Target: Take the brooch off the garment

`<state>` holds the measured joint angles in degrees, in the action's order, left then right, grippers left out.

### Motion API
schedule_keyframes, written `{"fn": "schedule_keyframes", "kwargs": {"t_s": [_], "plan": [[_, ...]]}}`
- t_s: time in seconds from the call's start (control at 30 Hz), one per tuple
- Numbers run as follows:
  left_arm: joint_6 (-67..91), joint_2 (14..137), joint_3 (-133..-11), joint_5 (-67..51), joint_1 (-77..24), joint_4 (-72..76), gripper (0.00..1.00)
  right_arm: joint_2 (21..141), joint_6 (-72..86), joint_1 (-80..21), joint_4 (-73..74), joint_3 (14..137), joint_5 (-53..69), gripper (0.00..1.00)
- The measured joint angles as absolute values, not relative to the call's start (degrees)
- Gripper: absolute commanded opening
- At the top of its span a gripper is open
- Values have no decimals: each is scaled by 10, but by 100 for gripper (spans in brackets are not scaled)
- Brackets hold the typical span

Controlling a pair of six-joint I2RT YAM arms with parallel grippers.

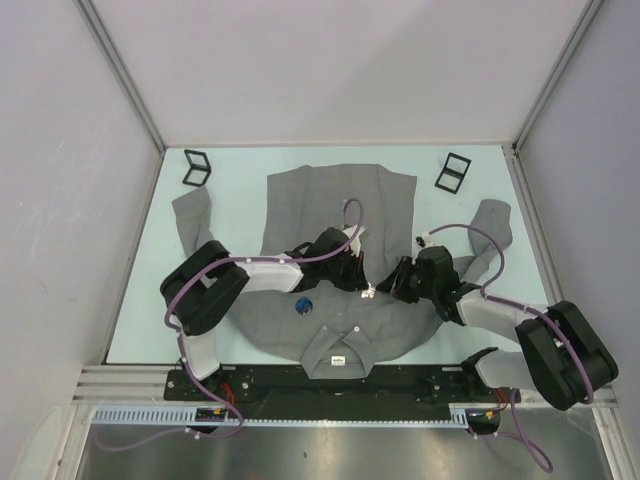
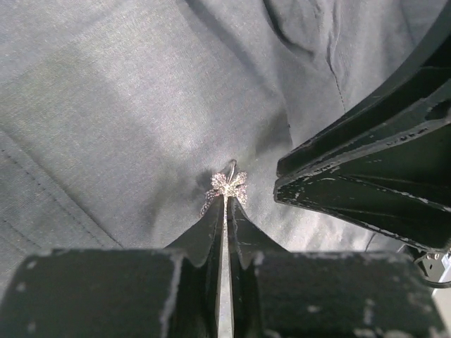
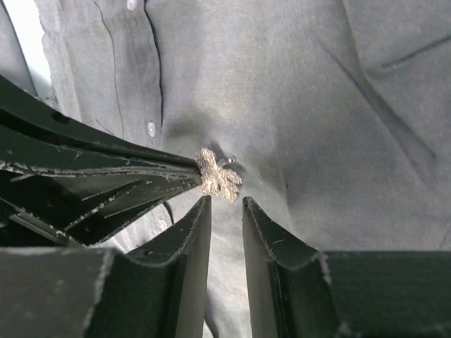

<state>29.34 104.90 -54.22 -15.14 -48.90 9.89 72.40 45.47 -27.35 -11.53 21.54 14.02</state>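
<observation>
The grey shirt (image 1: 340,200) lies spread flat on the pale worktop (image 1: 230,200), collar toward the bottom of the overhead frame. The brooch (image 2: 227,184), a small silvery sparkly piece, sits mid-chest just beside the button strip, near the centre of that frame, and as far as I can see it is fastened to the cloth.

The left tool (image 2: 225,201) is clenched, its two fingers pinched together on the brooch's edge. The right tool (image 3: 225,204) sits just below the brooch in its own camera's frame, jaws apart with only bare fabric between them. Whether its tips press on the shirt I cannot tell.

My worry is the grip. It catches only the rim of the brooch, so a tug could let it slip free. If the pin is not undone, pulling will drag the cloth up with it, bunching or even snagging the weave, since nothing clearly holds the fabric down. The two tools are also crowded close together, so a careless move could knock one against the other.
</observation>
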Motion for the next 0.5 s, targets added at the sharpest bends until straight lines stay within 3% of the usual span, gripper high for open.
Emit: {"fn": "schedule_keyframes", "kwargs": {"t_s": [0.5], "plan": [[294,1050,-542,-131,-487,102,0,800,457,-256,-178,216,197,35]]}}
